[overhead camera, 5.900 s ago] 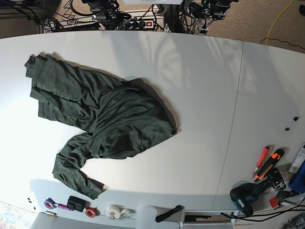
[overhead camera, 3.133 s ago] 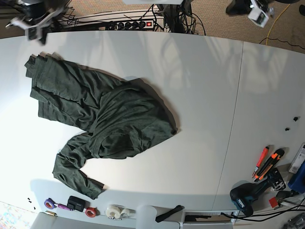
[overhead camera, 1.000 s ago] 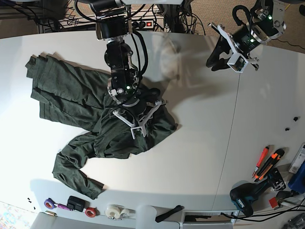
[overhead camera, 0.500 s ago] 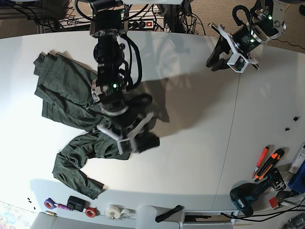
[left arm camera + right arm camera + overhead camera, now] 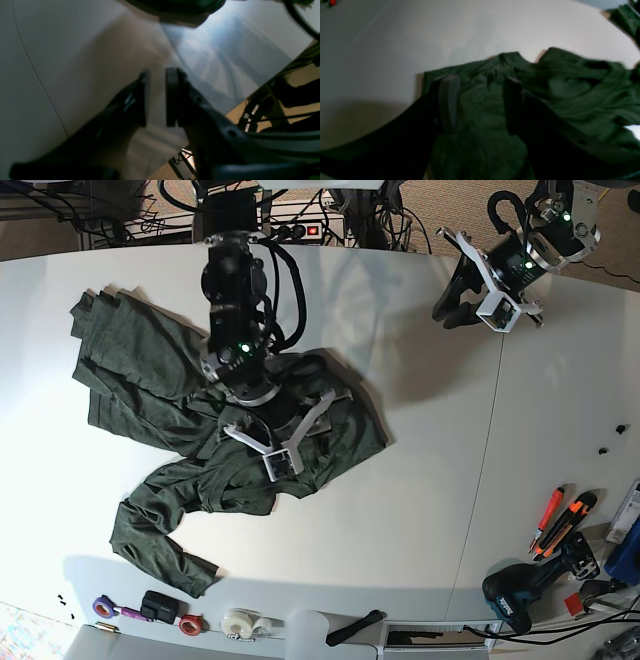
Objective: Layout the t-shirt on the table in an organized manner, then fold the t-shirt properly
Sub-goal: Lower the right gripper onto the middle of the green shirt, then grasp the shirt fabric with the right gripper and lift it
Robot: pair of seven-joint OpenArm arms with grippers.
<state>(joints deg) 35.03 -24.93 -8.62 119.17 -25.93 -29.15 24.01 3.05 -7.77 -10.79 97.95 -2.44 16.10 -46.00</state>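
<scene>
The dark green t-shirt (image 5: 150,380) lies crumpled on the left half of the white table (image 5: 430,500), one long sleeve trailing toward the front left. My right gripper (image 5: 290,435) hangs over the shirt's bunched body. In the right wrist view it (image 5: 480,100) is open, with the fabric (image 5: 570,100) lying under and between its fingers (image 5: 447,102). My left gripper (image 5: 448,308) hovers above bare table at the back right, away from the shirt. In the left wrist view its (image 5: 158,75) fingers stand almost together with nothing between them.
A seam (image 5: 480,480) splits the table into two panels. Orange cutters (image 5: 560,520) and a drill (image 5: 520,590) lie at the front right. Tape rolls (image 5: 240,623) sit along the front left edge. A power strip and cables (image 5: 300,228) run behind the table.
My right gripper has moved back and to the right over the shirt. The shirt's body now spreads further right than half a second ago. The left arm has moved up and out over the table.
</scene>
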